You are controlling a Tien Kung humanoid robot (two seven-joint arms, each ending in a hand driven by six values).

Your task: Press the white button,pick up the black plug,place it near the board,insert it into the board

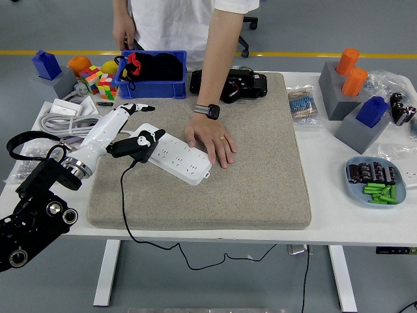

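The white power strip (177, 155) lies aslant on the grey felt mat (260, 176). The black plug (141, 147) sits in the strip's left end, and its cable (122, 208) runs down over the table's front edge. My left hand (144, 125), white with black fingertips, reaches in from the left and hovers at the plug. Its fingers are spread: one points up toward the blue bin, the others lie over the plug's top. No closed grip shows. A person's hand (212, 140) rests flat on the strip's right end.
On the back part of the mat stand a blue bin (176, 88) with black items and a black device (244, 85). Puzzle cubes (98, 81) and a coiled white cable (62, 120) lie at the left. Grey blocks with orange and blue shapes (355, 98) and a dish of batteries (378, 179) are at the right.
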